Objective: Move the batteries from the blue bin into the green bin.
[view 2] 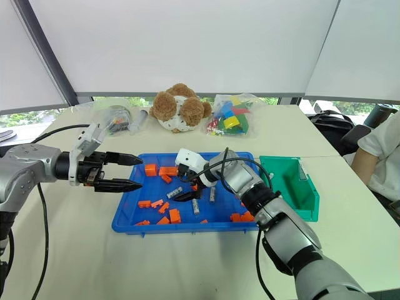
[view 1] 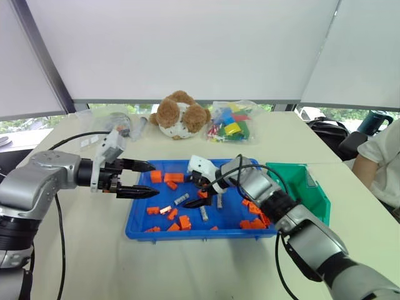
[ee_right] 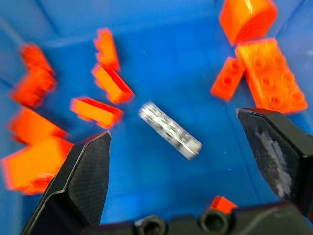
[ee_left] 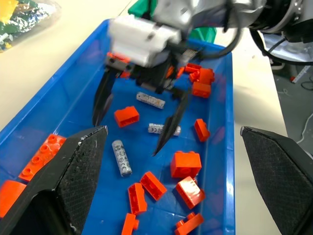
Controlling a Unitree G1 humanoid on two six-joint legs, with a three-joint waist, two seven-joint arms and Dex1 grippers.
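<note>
The blue bin (view 1: 187,235) lies mid-table, scattered with orange bricks (view 1: 174,177) and three silver batteries (view 1: 182,199) (view 1: 204,214) (view 1: 220,201). To its right, touching it, stands the green bin (view 1: 306,187), which looks empty inside. My right gripper (view 1: 195,194) is open and hangs low over the middle of the blue bin. In the right wrist view one battery (ee_right: 169,129) lies between and below its fingers, untouched. My left gripper (view 1: 153,179) is open and empty, held level above the blue bin's left edge and pointing at the right gripper.
A brown plush bear (view 1: 180,115) and a clear bag of coloured blocks (view 1: 231,122) sit behind the blue bin. Another clear bag (view 1: 115,122) lies at the back left. A person's arm (view 1: 381,162) shows at the table's right edge, near a dark bag (view 1: 328,128).
</note>
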